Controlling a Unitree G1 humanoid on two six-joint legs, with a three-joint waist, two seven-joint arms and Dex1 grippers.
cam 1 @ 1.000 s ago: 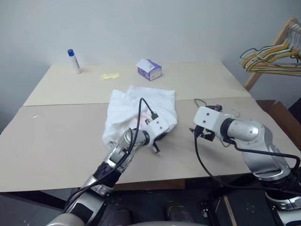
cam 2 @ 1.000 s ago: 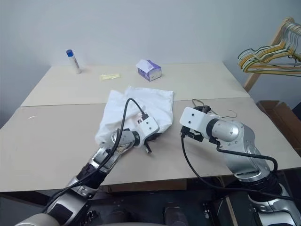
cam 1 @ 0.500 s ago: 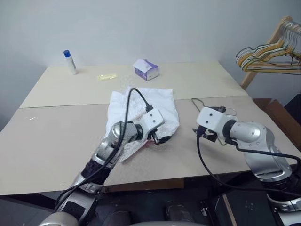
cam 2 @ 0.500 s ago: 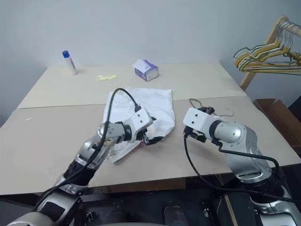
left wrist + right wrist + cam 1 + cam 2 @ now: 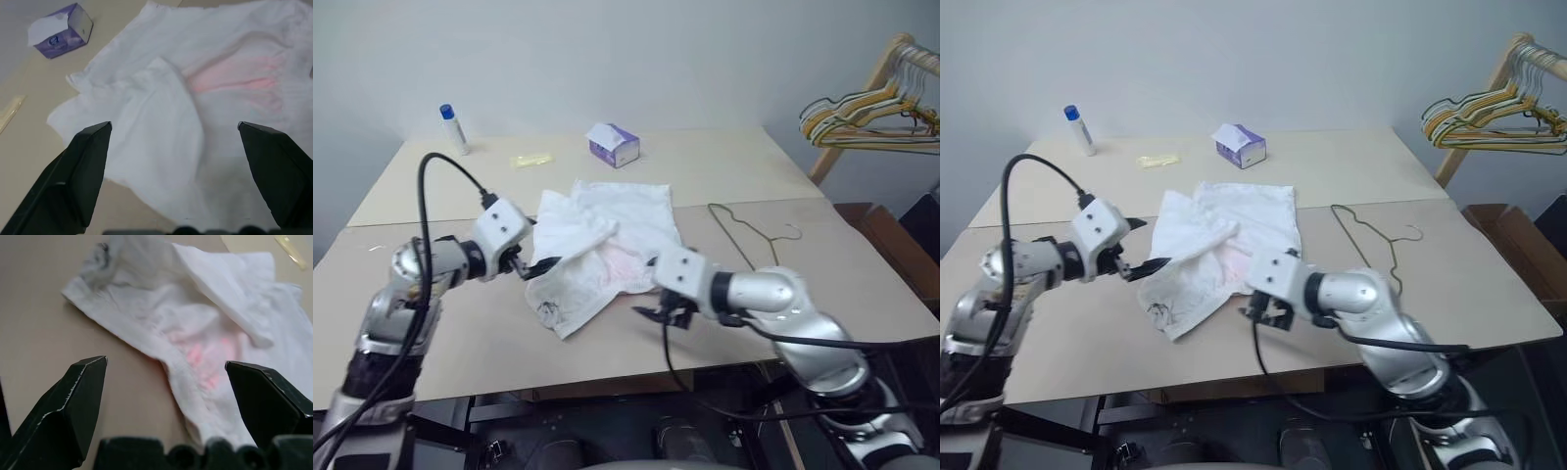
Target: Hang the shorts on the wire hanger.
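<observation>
The white shorts (image 5: 607, 230) lie crumpled in the middle of the table, a pink patch (image 5: 625, 264) facing up and a small dark mark (image 5: 547, 309) near their front corner. My left gripper (image 5: 1146, 245) hovers open and empty at the shorts' left edge. At their front right edge my right gripper (image 5: 661, 313) is open too, well above the tabletop, with only cloth and table between its fingers (image 5: 73, 401). The wire hanger (image 5: 744, 233) lies flat on the table to the right of the shorts, apart from both grippers.
A purple-white tissue box (image 5: 613, 145), a yellow wrapper (image 5: 530, 159) and a blue-capped white tube (image 5: 453, 128) stand along the far side of the table (image 5: 460, 333). Coloured hangers (image 5: 862, 113) hang on a wooden rail at the right, above a brown box (image 5: 891, 240).
My left gripper let go of the shorts, opened and swung out to the left. My right arm swung left from beside the wire hanger to the shorts' front edge.
</observation>
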